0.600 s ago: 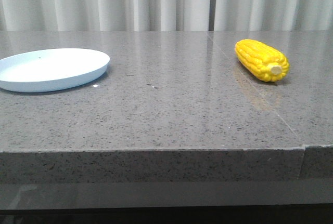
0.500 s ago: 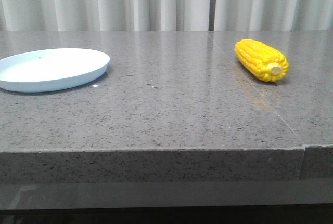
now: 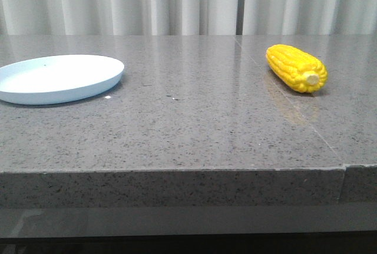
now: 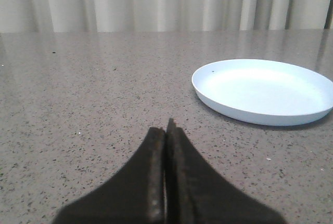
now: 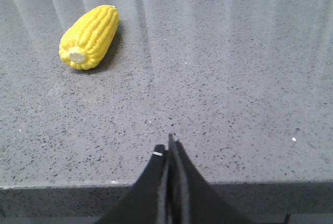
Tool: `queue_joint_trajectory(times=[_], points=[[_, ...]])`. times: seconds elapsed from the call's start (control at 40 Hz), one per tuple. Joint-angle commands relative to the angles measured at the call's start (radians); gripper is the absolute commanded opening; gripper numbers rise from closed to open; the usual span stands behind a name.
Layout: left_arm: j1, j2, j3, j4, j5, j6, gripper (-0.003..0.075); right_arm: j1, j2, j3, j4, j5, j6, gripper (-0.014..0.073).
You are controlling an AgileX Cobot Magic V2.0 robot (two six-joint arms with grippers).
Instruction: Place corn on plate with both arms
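The yellow corn (image 3: 296, 68) lies on the grey stone table at the right, its pale stub end toward the front; it also shows in the right wrist view as the corn (image 5: 90, 37). The pale blue plate (image 3: 56, 77) rests empty at the table's left, and the left wrist view has the plate (image 4: 264, 91) off to one side. My left gripper (image 4: 166, 130) is shut with nothing in it, well short of the plate. My right gripper (image 5: 168, 148) is shut and empty near the table's front edge, far from the corn. Neither arm shows in the front view.
The grey speckled table (image 3: 188, 118) has a thick front edge (image 3: 177, 186) and a seam running back on its right side. White curtains (image 3: 177, 0) hang behind it.
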Motion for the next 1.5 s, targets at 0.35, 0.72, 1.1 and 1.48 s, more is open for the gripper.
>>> queue_joint_trajectory(times=[0.35,0.72,1.1,1.48], points=[[0.002,-0.018,0.003,-0.004,-0.108,-0.01,-0.002,-0.004,-0.013,-0.015,-0.002,-0.089,-0.005,-0.0067],[0.002,-0.015,-0.115,-0.004,-0.321,-0.01,-0.002,-0.004,-0.011,-0.155,0.006,-0.136,-0.005,-0.0067],[0.002,0.283,-0.474,-0.004,0.07,-0.01,-0.002,-0.004,0.323,-0.515,0.01,0.039,-0.005,-0.0067],[0.002,0.333,-0.478,-0.004,0.02,-0.01,0.0294,-0.004,0.43,-0.538,0.01,-0.013,-0.005,0.033]])
